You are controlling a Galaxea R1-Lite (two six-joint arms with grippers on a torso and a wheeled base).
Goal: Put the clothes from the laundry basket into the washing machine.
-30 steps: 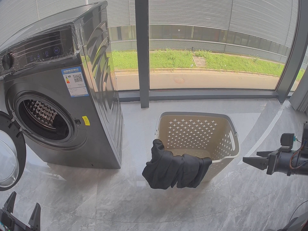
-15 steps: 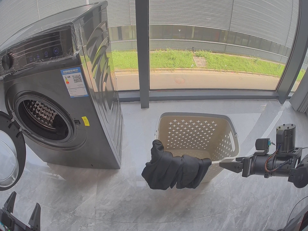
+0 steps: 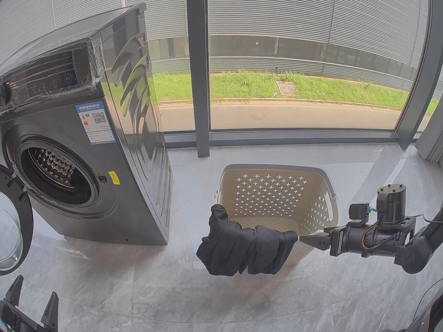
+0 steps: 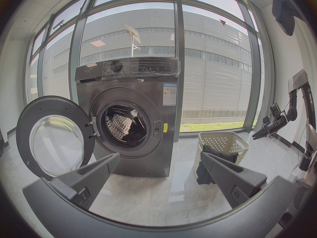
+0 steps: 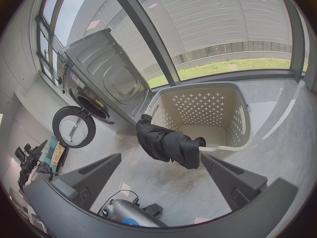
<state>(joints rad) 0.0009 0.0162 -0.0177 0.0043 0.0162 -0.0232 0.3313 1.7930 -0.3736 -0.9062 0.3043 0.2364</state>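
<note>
1. You see a white-and-blue label [image 3: 95, 122] and a small yellow sticker [image 3: 113, 177] on the front of the washing machine [image 3: 134, 194]; the print is too small to read.
2. The machine is grey metal, with clear film [image 3: 46, 77] over its panel and its round door [image 3: 11, 227] swung open. The laundry basket [image 3: 277, 169] is cream plastic with star-shaped holes.
3. The black garment [image 3: 244, 250] drapes over the basket's near rim.
4. Your right gripper [image 3: 304, 239], spread wide, sits just beside the garment's end. Your left gripper [image 3: 36, 287], also wide, hangs low over the marble floor [image 3: 184, 296].

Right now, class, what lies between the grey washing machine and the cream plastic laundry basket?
Only bare grey marble floor, seen in the head view.
</note>
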